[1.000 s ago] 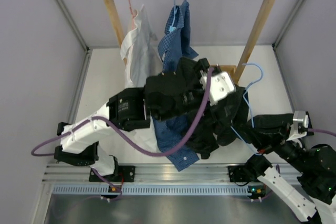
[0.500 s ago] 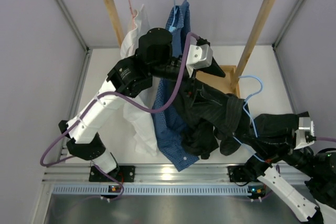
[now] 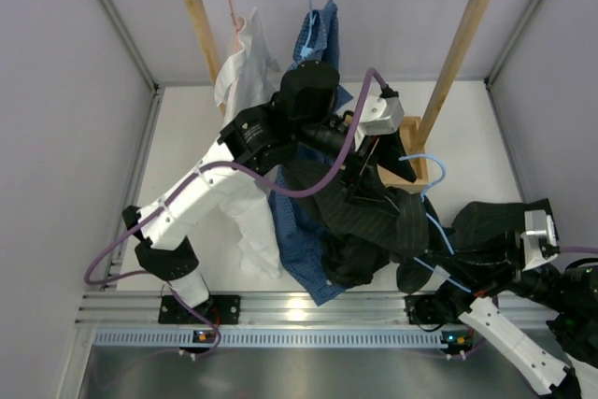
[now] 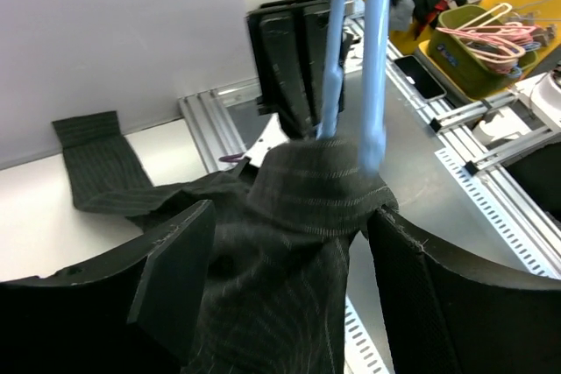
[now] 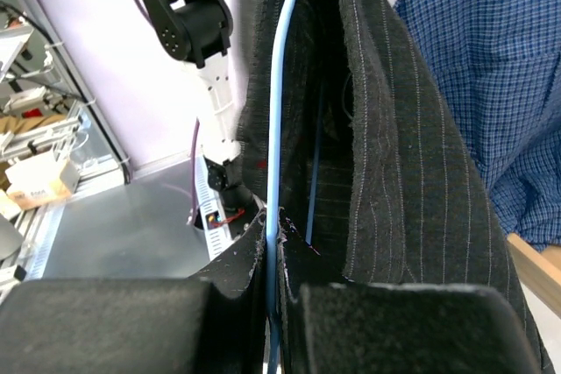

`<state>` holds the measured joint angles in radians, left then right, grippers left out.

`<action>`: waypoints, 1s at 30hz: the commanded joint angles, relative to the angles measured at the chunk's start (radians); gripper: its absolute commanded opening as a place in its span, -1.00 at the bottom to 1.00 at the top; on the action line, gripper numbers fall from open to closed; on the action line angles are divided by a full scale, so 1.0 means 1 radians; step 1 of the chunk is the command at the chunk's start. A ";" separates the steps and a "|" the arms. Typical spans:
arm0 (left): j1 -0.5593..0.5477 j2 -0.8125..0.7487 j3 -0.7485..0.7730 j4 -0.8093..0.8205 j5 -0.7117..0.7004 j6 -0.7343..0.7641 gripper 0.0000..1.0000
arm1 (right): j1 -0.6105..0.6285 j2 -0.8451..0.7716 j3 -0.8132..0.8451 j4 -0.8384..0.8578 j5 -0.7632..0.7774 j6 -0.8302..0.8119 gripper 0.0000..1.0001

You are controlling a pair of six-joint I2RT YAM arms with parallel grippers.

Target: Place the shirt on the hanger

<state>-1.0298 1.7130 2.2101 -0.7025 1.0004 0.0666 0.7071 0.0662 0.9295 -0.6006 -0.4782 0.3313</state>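
Shirt is draped over the hanger, bunched between the left claw fingers. Its jaws stand wide and cloth fills the gap, can't tell if it's pinched. Right claw is clamped on the hanger wire, cloth just past its tips. Likely seating a shoulder: hold the wire rigid, slide cloth away from the right claw, don't snag the collar.

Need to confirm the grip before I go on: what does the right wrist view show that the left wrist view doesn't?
Right wrist only: the right gripper pinched shut on the hanger wire, and the blue checked shirt beside it. Left wrist only: the left gripper open either side of the shirt, and a bin of pink hangers. Both: the shirt draped over the hanger.
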 commanded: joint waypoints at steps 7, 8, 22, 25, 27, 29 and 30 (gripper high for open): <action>-0.079 -0.036 -0.052 0.029 -0.023 0.006 -0.12 | 0.009 0.055 0.058 0.085 -0.031 -0.052 -1.00; -0.079 -0.039 -0.058 0.031 -0.019 0.010 -0.42 | 0.011 0.057 0.057 0.085 -0.027 -0.052 -1.00; -0.078 -0.151 -0.173 0.031 -0.228 0.039 -1.00 | 0.012 0.061 0.158 -0.157 0.304 -0.100 0.76; -0.078 -0.173 -0.179 0.064 -0.403 -0.025 -1.00 | 0.015 0.067 0.221 -0.333 0.461 -0.048 0.79; -0.078 -0.202 -0.208 0.113 -0.523 -0.065 -1.00 | 0.020 0.064 0.246 -0.418 0.474 -0.019 0.63; -0.078 -0.231 -0.231 0.145 -0.610 -0.125 -1.00 | 0.023 0.054 0.243 -0.449 0.498 0.024 0.52; -0.078 -0.239 -0.254 0.161 -0.691 -0.164 -1.00 | 0.025 0.038 0.236 -0.459 0.500 0.040 0.39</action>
<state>-1.1072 1.5555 1.9797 -0.6647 0.5423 0.0109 0.7136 0.1104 1.1637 -0.9142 -0.0799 0.3023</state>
